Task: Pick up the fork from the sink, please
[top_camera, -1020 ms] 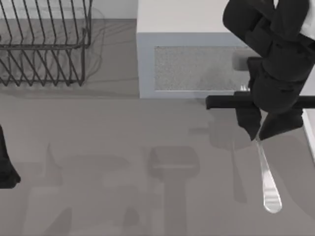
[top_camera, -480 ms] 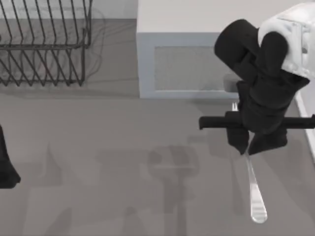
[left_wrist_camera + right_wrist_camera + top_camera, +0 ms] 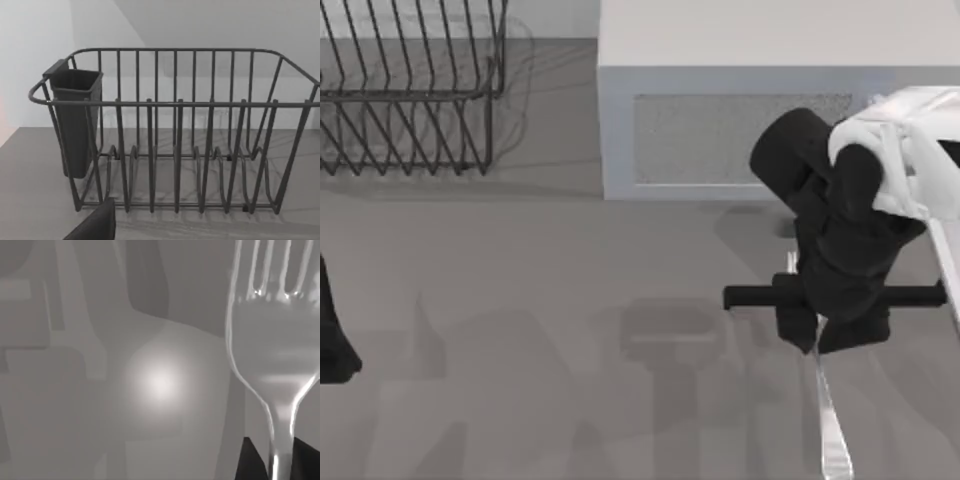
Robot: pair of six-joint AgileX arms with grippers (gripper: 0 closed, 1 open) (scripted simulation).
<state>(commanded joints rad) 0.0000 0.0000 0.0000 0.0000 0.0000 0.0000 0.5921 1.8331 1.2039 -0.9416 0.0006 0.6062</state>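
Open counter (image 3: pixel 570 300) between rack (image 3: pixel 410 100) and microwave (image 3: pixel 720 100)

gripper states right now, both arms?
Right gripper: shut on the long thin shiny silver metal fork, at the table's right side.
Left gripper: parked at the table's left edge, state cannot be told.

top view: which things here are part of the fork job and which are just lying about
Part of the job:
- fork, at the table's right, handle running off the near edge
- right pincer, shut on the fork

Just about:
- dish rack, top left
- microwave, behind
- left pincer, parked at the left edge
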